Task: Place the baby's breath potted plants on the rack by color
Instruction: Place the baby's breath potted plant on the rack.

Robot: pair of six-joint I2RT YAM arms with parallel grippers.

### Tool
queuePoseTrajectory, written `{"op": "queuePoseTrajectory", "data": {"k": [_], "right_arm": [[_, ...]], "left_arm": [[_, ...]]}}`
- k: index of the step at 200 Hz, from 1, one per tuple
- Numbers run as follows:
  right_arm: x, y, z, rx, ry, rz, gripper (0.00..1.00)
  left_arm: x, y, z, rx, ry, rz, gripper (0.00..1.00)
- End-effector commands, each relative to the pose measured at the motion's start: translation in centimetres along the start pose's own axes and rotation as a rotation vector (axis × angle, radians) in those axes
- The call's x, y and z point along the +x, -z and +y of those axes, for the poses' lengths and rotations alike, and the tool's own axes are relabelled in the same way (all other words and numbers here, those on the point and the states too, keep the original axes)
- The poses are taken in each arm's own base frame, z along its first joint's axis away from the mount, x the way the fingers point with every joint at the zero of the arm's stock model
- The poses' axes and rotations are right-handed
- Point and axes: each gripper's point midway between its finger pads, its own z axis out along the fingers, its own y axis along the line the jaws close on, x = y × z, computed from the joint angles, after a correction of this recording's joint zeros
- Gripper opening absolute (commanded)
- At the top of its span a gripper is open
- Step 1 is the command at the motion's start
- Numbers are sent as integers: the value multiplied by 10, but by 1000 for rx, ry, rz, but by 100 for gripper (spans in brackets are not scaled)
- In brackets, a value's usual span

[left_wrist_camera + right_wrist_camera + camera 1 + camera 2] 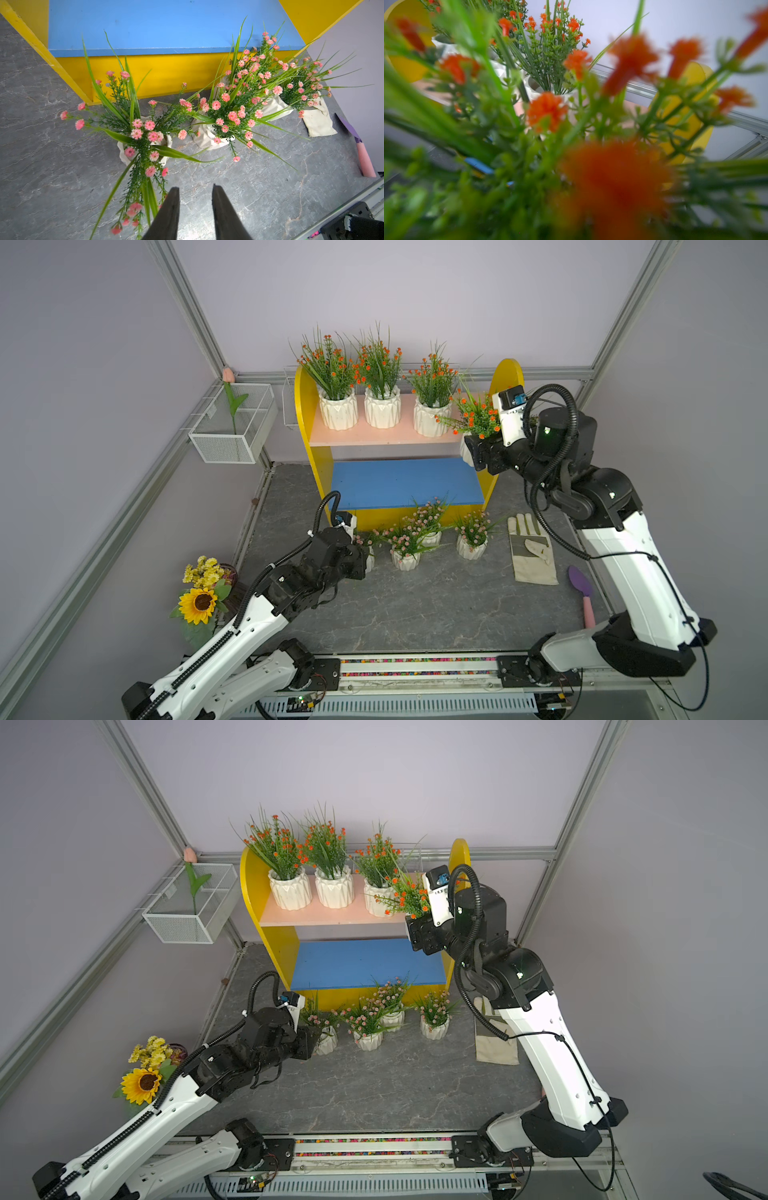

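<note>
Three orange plants (pixel 381 406) on the rack (pixel 322 472), four pink plants (pixel 405 560) on the tabletop (pixel 436 605). My raised right hand (pixel 473 454) clamps a fourth orange (pixel 476 416); left hand (pixel 195 188) low, parted.

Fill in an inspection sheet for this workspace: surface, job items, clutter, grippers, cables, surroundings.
Surface: grey marbled tabletop, no spills seen.
Job's things: yellow rack; three orange plants upright on its pink upper board; fourth orange plant tilted at that board's right end; blue lower board bare; four pink plants on the tabletop before the rack.
Clutter: work glove, purple trowel, sunflower bouquet, tulip in a wire basket.
Grippers: left gripper open, empty, beside the leftmost pink plant; right gripper closed on the fourth orange plant's pot.
Cables: black conduit loops on both arms, none seen snagged.
Surroundings: lilac walls, aluminium frame.
</note>
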Motion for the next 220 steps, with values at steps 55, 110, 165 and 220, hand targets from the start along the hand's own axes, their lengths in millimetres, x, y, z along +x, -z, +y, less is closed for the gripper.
{"op": "queuePoseTrajectory", "data": {"k": [55, 110, 165, 220], "right_arm": [[-42, -14, -29, 82, -26, -127, 55], [-45, -27, -43, 114, -44, -140, 56], [-48, -40, -52, 107, -73, -149, 56], [-50, -58, -54, 95, -88, -145, 57]], "left_arm": [[-1, 7, 1, 16, 20, -30, 32], [3, 6, 4, 11, 30, -27, 32], [1, 7, 5, 2, 34, -33, 32], [0, 10, 9, -18, 34, -41, 32]]}}
